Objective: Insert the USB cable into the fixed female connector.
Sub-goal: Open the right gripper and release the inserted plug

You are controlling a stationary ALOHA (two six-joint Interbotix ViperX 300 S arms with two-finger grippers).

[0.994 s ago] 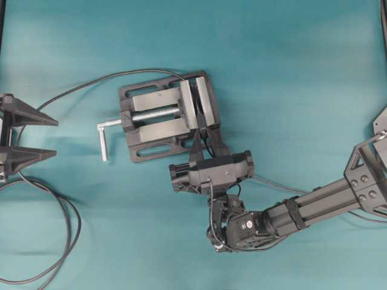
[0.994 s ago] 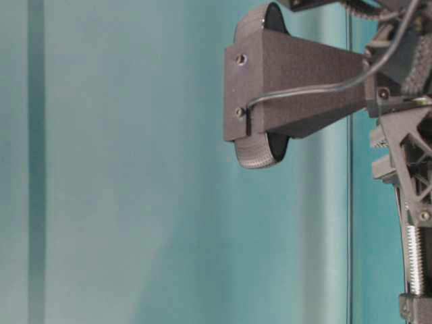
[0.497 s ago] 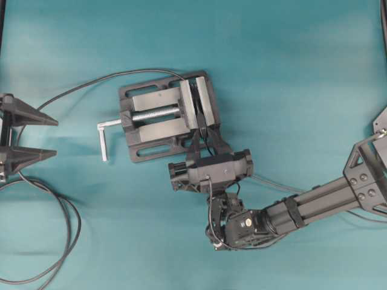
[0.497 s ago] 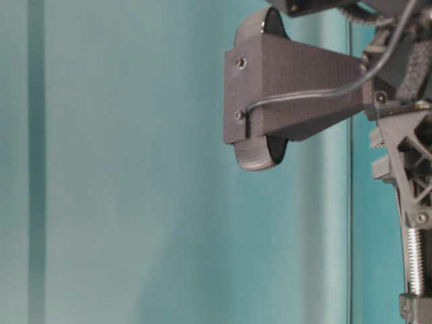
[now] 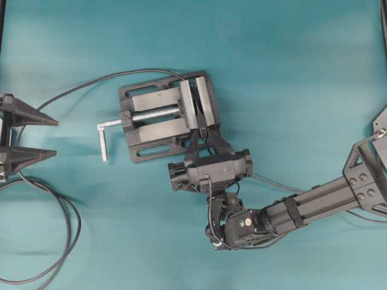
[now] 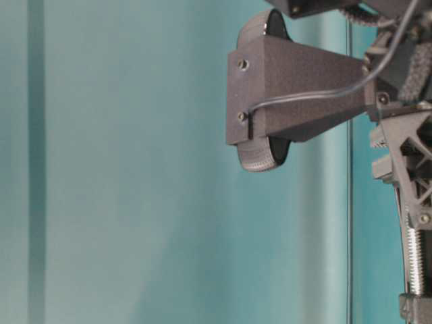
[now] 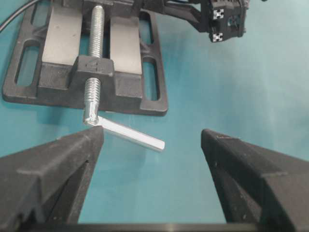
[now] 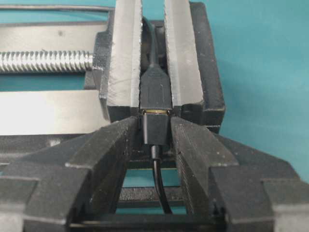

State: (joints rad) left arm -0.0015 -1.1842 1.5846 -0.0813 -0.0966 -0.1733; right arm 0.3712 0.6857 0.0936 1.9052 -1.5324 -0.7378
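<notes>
Fingers (image 8: 111, 145) of the right gripper (image 8: 155, 140) stand slightly apart beside the USB cable (image 8: 155, 129), not gripping its black plug. At the vise (image 8: 120, 63) mouth, that plug meets the fixed female connector (image 8: 155, 89), gold showing at the seam. Left gripper (image 7: 152, 145), gaping and empty, faces the vise handle (image 7: 130, 135). No readable writing. Only the right wrist view shows the joint up close.

Black USB cable (image 8: 155, 129) plug meets clamped fixed female connector (image 8: 155, 89).

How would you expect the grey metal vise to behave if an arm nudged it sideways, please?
The vise looks like thick cast metal on a broad slotted base, so probably heavy and unlikely to tip. Its flat base might slide on the smooth teal table. The thin handle would likely swivel first.
</notes>
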